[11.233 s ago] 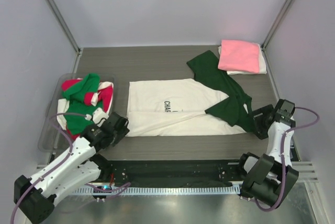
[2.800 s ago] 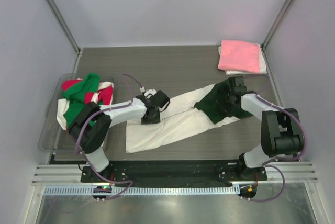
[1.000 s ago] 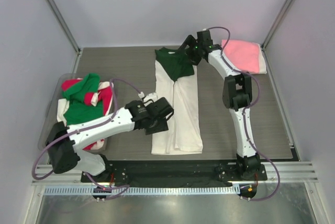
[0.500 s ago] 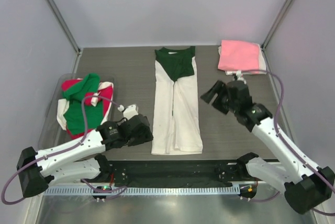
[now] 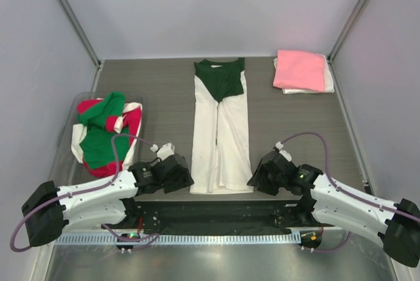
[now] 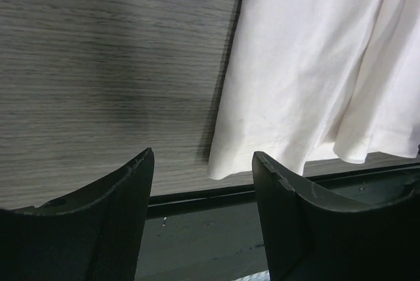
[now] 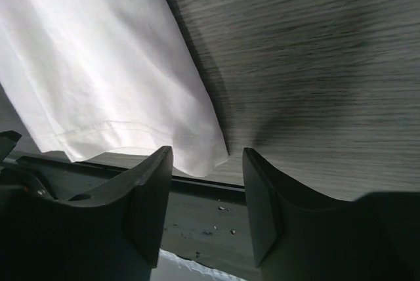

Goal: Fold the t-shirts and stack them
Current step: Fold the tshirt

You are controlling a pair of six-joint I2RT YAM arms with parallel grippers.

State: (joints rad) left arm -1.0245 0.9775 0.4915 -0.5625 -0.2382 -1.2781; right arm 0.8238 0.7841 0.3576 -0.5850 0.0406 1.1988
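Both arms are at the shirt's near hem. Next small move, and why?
Probably lower both and close on the hem corners: left end effector and right end effector are open, each framing a near corner of the long-folded cream-white t-shirt, nothing held. It looks ready to fold toward the collar.

No text, label, brand or number can be read, not even on the cream-white t-shirt [image 5: 222,143] whose hem corners lie between the jaws.
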